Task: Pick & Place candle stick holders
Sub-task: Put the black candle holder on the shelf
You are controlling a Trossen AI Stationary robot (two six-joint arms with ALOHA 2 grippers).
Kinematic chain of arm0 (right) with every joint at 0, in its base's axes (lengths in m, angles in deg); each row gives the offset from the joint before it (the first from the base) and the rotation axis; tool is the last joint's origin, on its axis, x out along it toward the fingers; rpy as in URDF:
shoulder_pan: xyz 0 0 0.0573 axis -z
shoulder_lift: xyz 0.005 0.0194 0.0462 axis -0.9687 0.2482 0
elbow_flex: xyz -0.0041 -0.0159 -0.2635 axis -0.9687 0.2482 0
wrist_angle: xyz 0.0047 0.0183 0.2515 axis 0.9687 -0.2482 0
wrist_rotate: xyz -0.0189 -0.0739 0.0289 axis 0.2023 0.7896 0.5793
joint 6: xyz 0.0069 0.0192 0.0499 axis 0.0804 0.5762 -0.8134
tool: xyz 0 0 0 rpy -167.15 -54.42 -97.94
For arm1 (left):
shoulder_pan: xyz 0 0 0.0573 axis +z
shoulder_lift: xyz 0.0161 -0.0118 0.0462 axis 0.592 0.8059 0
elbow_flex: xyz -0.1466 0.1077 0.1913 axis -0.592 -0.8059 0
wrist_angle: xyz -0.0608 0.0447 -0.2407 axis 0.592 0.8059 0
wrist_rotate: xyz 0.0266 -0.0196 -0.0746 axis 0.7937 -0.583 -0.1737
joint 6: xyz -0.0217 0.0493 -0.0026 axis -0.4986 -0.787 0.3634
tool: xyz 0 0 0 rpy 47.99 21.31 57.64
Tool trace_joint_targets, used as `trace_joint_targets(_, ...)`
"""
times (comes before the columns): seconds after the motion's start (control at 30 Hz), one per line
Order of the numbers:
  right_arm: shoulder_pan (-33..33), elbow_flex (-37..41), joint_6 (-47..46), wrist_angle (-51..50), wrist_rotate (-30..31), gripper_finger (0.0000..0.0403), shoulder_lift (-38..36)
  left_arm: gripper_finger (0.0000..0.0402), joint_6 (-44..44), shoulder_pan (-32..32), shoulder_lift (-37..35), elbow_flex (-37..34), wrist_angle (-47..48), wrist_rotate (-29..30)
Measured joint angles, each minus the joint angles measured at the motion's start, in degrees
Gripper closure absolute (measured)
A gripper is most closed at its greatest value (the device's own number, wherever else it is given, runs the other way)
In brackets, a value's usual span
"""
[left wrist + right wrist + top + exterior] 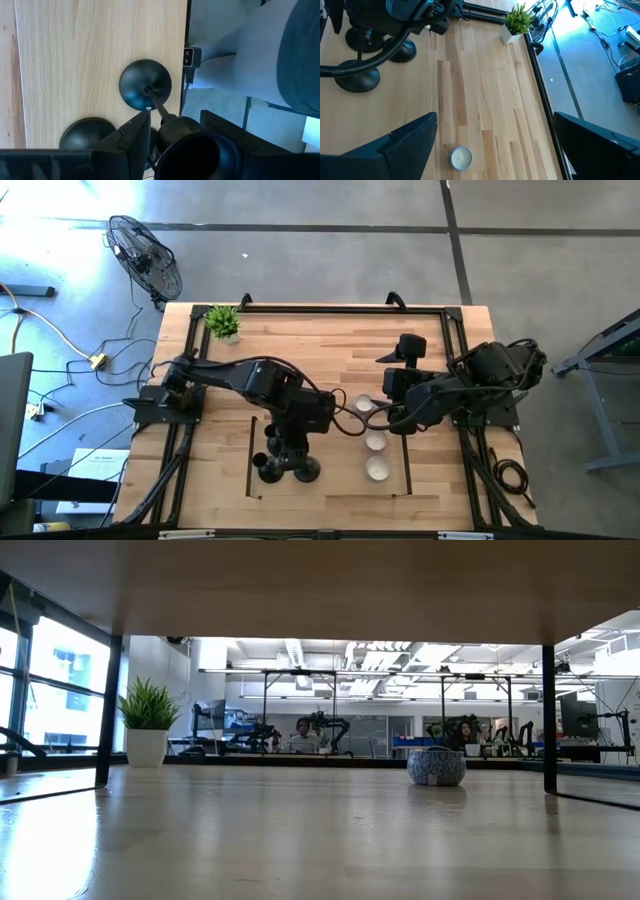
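Your left gripper (288, 452) hangs low over the near edge of the table (300, 355), right above the cluster of black candle stick holders (287, 470). In the left wrist view its fingers (135, 137) sit close around the wide cup at the top of one candle stick holder (146, 84), whose domed base stands on the wood near the table's edge; you cannot tell from any view whether the gripper is actually clamped on that cup or just closing in around it. A second domed base (87, 133) stands just beside it, partly hidden behind the gripper. From above, the holders stand together between the two dark side frames of a raised wooden shelf on the table, under the left arm's wrist. Your right gripper (395, 418) hovers over the middle of the table, well apart from the holders, with its fingers (405, 140) spread wide and nothing between them. Beneath it lies a row of small white tealight candles (376, 442), one of which (461, 157) shows between the open fingers in the right wrist view. A small green potted plant (223, 322) stands at the far left corner of the table.
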State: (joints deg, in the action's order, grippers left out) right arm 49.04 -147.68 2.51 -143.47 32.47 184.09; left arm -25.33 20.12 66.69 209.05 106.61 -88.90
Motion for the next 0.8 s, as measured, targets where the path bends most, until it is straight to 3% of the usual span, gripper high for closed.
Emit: trace_joint_targets(0.8,-0.02,0.00,0.00,0.00,0.01,0.0013,0.00,0.0231,1.60,0.00,-0.09,0.04,-0.09,-1.60)
